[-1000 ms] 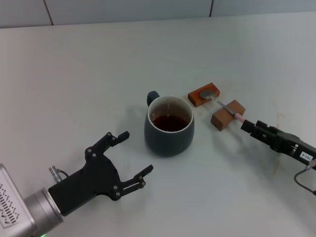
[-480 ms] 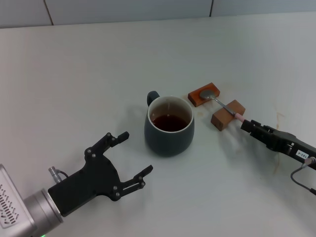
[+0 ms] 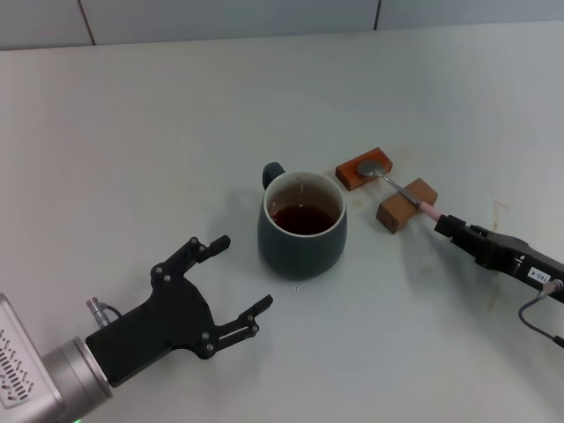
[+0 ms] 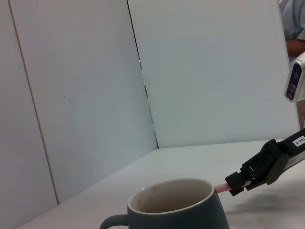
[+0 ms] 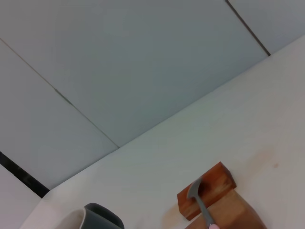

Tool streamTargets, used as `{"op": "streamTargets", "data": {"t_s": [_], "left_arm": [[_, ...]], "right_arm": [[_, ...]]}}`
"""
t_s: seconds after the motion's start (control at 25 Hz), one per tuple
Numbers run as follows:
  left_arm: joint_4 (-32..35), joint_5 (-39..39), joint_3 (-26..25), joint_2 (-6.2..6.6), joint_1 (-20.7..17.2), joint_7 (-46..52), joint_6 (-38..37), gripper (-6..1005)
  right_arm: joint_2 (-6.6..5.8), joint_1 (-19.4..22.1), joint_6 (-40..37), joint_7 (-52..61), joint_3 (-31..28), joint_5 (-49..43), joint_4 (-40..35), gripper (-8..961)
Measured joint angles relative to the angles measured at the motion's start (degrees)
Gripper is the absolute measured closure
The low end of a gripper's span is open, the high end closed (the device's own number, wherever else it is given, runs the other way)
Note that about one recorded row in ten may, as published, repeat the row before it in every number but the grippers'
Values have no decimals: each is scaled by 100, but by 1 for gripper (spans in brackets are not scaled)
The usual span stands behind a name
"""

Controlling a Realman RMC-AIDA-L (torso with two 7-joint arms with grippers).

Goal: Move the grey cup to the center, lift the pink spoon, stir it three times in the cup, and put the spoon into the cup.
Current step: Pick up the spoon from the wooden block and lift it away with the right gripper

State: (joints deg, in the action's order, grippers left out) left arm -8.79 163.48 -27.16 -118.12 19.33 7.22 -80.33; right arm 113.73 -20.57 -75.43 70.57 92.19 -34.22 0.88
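The grey cup [image 3: 301,227] stands mid-table with dark brown liquid, handle toward the back. It also shows in the left wrist view [image 4: 174,207] and at the edge of the right wrist view [image 5: 97,217]. The pink spoon [image 3: 401,189] lies across two wooden blocks right of the cup, with its pink handle end toward my right gripper [image 3: 443,225]. The right gripper's fingers are closing around that handle tip. In the left wrist view the pink handle [image 4: 220,188] sticks out of the right gripper [image 4: 237,183]. My left gripper [image 3: 242,271] is open and empty, front-left of the cup.
The spoon's bowl rests on a reddish-brown wooden block [image 3: 363,168], its neck on a lighter one [image 3: 406,205]; both blocks show in the right wrist view [image 5: 207,190]. A pale panelled wall [image 3: 264,18] runs along the table's back edge.
My right gripper has shifted slightly to the right along the handle and its fingers look narrower. The cup, the spoon and my left arm have not moved.
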Motion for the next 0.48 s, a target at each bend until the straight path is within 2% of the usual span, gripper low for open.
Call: {"op": "streamTargets", "data": {"t_s": [0.24,0.36,0.44,0.48], "left_arm": [[0,0,0,-5,-5,-9,0,136],[0,0,-3,-7,-6,-9,0,136],[0,0,-6,-8,-10,-9,0,136],[0,0,-6,-8,-10,-9,0,136]], "right_arm": [[0,11,41,-49,-35,13,-1,818],[0,74,14,-137,-67,42,-60,823],[-6,168,-452,-376,-152,48,-103,827],[-6,168,-452,-376,-152,48,-103,827]]}}
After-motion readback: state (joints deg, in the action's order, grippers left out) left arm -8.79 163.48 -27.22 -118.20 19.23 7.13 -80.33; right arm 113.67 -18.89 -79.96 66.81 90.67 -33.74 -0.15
